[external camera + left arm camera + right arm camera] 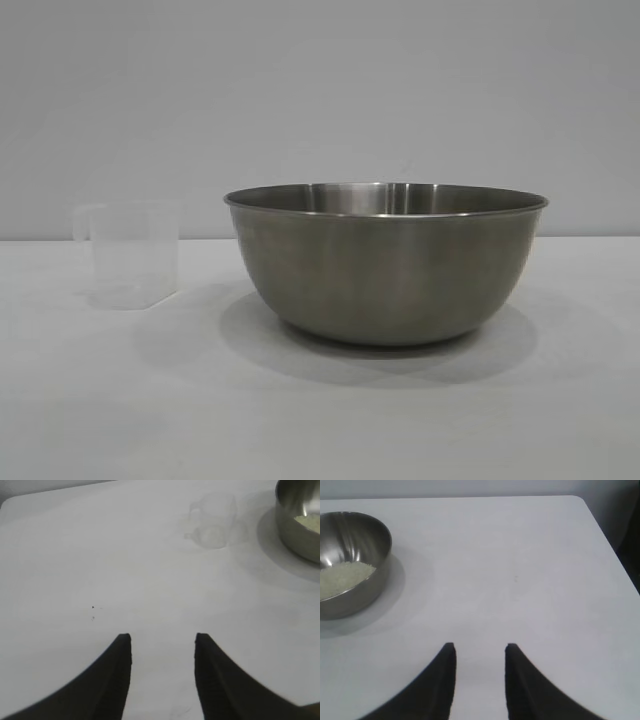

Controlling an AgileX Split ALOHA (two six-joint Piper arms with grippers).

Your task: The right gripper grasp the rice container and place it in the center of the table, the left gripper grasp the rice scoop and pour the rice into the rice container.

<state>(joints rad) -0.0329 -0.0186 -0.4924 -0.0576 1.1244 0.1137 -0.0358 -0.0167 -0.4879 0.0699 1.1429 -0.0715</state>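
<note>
The rice container [385, 262], a large steel bowl, stands on the white table [320, 420] a little right of the middle. Off-white rice [342, 577] lies in its bottom, and the bowl [350, 562] also shows in the right wrist view. The rice scoop [130, 253], a clear plastic cup with a side handle, stands upright to the bowl's left, apart from it. In the left wrist view the scoop [212, 520] looks empty beside the bowl [300, 520]. My left gripper [162, 639] is open over bare table, well back from the scoop. My right gripper [477, 647] is open, away from the bowl.
The table's far edge and rounded corner [580, 502] show in the right wrist view, with a dark drop beyond them. A plain grey wall [320, 90] stands behind the table. Neither arm shows in the exterior view.
</note>
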